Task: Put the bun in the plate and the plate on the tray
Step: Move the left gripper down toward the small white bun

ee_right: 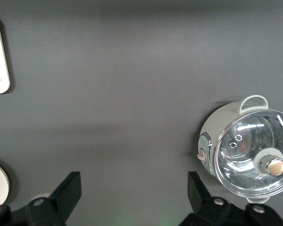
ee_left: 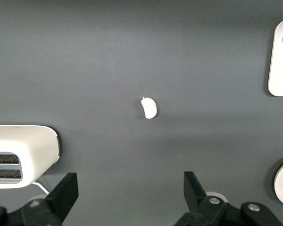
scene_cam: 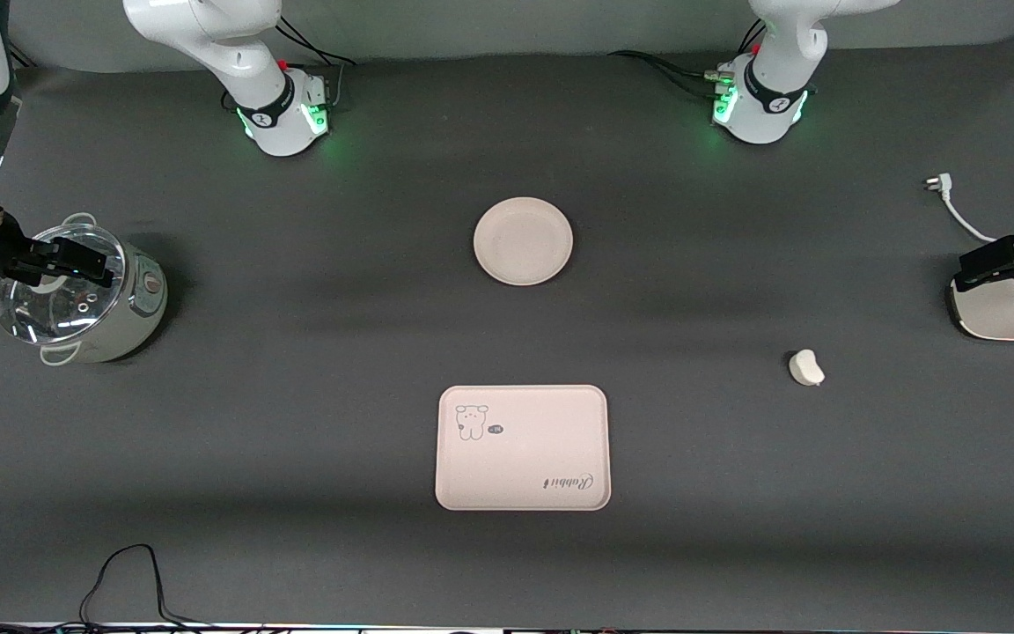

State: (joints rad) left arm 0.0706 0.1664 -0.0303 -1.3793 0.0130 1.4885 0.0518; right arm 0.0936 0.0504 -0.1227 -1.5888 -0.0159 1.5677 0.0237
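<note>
nothing is picked up yet. my left gripper (ee_left: 127,195) hangs wide open and empty over the toaster (ee_left: 21,155) end, lined up on the bun (ee_left: 149,107), which lies alone with open mat all round. my right gripper (ee_right: 134,195), equally spread, waits over the cooker (ee_right: 247,150). plate (scene_cam: 523,240) sits farther back than the tray (scene_cam: 522,447), well apart.

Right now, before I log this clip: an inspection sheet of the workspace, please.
Surface: dark mat over the table.
Job's things: plate empty, mid-table; tray empty, nearer the camera than the plate; bun alone on the mat toward the left arm's end.
Clutter: lidded pot at the right arm's end; toaster at the left arm's end.
Grippers: left gripper open above the toaster; right gripper open above the pot.
Cables: white plug lead; black cable.
Surroundings: nothing seen.
</note>
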